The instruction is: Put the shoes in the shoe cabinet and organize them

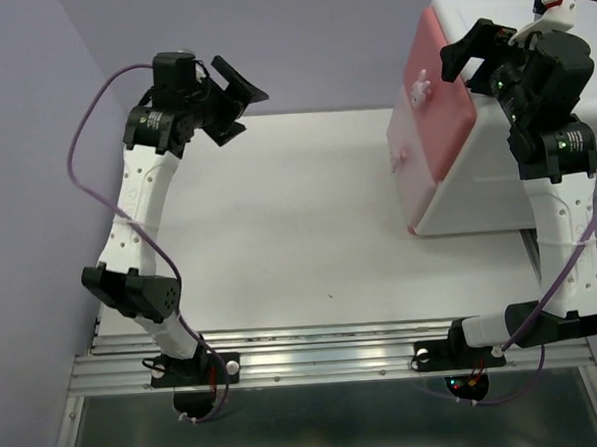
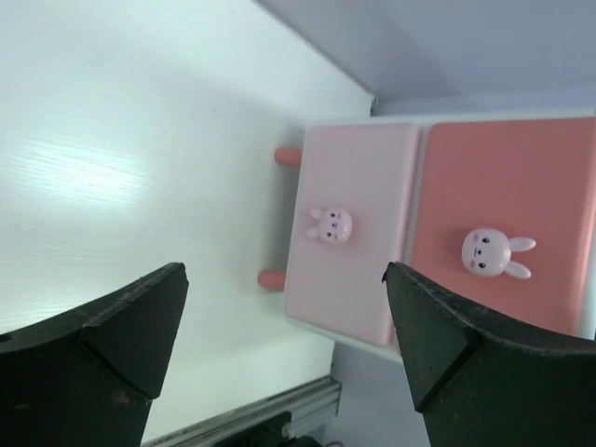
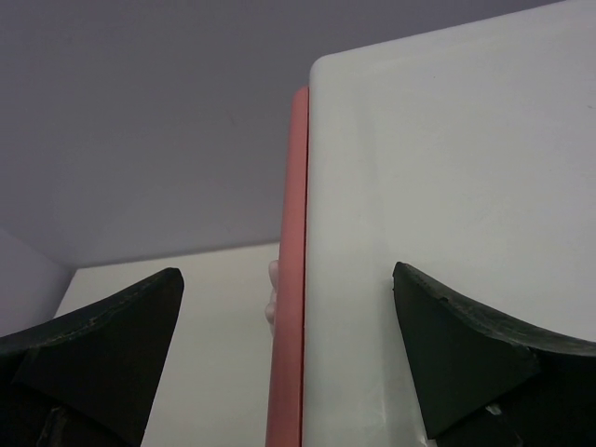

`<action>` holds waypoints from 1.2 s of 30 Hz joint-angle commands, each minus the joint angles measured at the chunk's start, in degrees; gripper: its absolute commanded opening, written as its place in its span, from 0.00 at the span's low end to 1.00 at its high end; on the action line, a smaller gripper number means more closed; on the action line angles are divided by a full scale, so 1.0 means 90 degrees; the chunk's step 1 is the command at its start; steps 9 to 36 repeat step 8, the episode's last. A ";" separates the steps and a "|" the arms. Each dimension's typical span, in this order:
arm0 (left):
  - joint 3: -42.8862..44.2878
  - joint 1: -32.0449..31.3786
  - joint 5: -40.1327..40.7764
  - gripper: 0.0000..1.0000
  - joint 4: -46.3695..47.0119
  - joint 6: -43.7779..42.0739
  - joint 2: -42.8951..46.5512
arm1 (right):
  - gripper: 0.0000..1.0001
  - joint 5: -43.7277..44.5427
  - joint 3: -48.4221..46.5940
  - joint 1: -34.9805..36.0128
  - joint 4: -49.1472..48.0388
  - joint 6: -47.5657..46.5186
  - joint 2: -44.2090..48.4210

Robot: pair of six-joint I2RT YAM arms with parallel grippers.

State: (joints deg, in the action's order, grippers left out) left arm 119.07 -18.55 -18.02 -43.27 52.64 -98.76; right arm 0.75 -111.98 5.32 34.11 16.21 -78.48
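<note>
White shoe cabinet (image 1: 486, 174) — pink drawers (image 2: 358, 168), bunny-face knobs (image 2: 491, 251)

White over the shell of the shoe cabinet (image 1: 496, 173) at far right. Pink on its face, in a pale drawer front (image 2: 354, 233) and a deeper coral drawer front (image 2: 512, 196). Pale rabbit knobs (image 2: 329, 224), dotted with dark eyes (the smaller pinker, the larger whiter). Pink again on the stubby feet (image 2: 289, 156). Runs plain white across the table (image 1: 279, 225), lilac up the wall (image 1: 299, 43) behind. White links and black joints along the left arm (image 1: 142, 202) and right arm (image 1: 564, 220). Matte black on the left gripper (image 2: 284, 270) and right gripper (image 3: 286, 272). Purple for the cables (image 1: 72, 145), ribbed silver for the rail (image 1: 325, 352) at the near edge. Glows green at a small light (image 1: 575, 141) on the right arm.
</note>
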 commanded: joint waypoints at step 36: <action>-0.0339 0.0147 0.0050 0.99 -0.0594 -0.0371 0.0300 | 1.00 0.0679 0.0286 0.0141 0.1248 0.0660 0.0352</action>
